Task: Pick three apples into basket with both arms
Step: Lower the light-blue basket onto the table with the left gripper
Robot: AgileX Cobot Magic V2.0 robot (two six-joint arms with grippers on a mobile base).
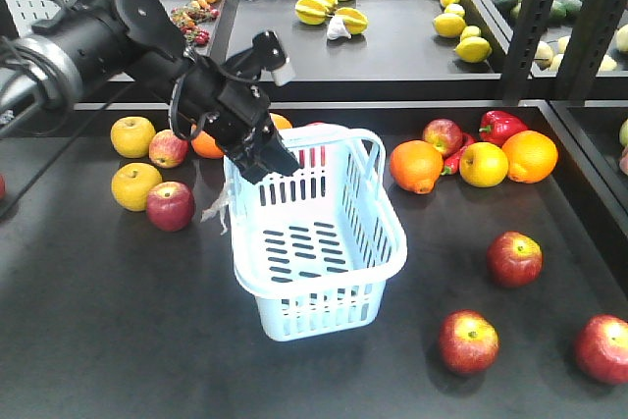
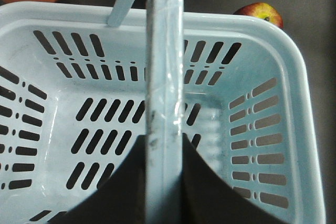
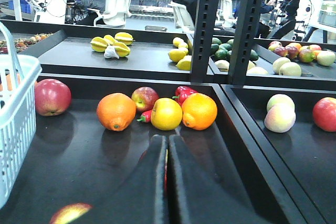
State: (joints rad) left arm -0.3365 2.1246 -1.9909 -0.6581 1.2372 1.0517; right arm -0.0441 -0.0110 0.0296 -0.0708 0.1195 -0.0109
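Black left gripper clamped on the hoop handle of the pale blue slotted plastic basket, frame centre. Black right gripper – fingers pressed together, red sliver between them unidentifiable. Dark red round apples: six countable on the dark tabletop – three lower right, rightmost cut off.

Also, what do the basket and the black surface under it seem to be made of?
The basket looks like moulded plastic, pale blue and slightly glossy: thin slotted walls and a shine on the handle. The black surface looks smooth and semi-matte, with faint fruit reflections; painted metal or laminate, unclear.
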